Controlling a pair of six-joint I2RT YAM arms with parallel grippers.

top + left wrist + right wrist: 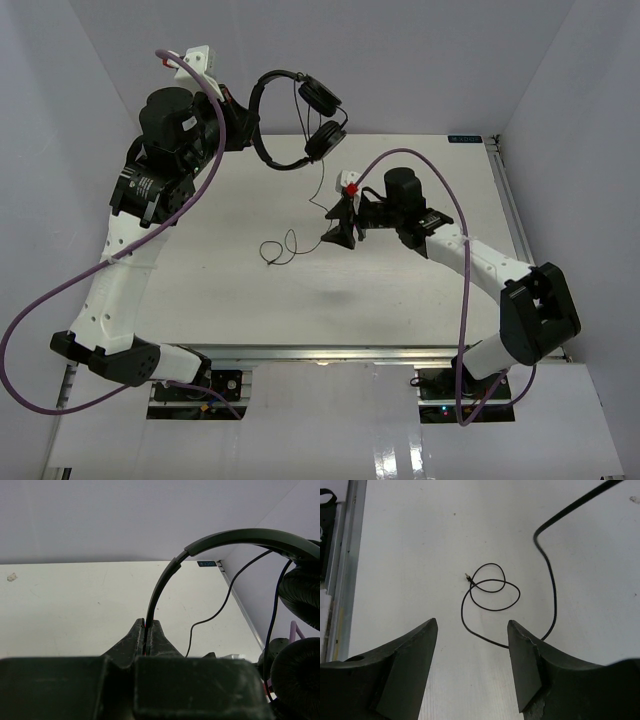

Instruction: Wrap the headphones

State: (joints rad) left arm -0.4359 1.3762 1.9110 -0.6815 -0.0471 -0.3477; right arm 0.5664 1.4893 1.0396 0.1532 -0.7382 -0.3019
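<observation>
With the left gripper [148, 630] jaws clenched on the light black over-ear headphones [322, 98], pinch their limp thin cord [490, 587] at 12 o'clock from your right gripper [472, 625], jaws released.

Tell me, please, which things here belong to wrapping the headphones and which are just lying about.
Job: headphones, headband clamped in the left arm's jaws; their cord and plug.
Not the job: purple cables; small scrap on the table.
</observation>
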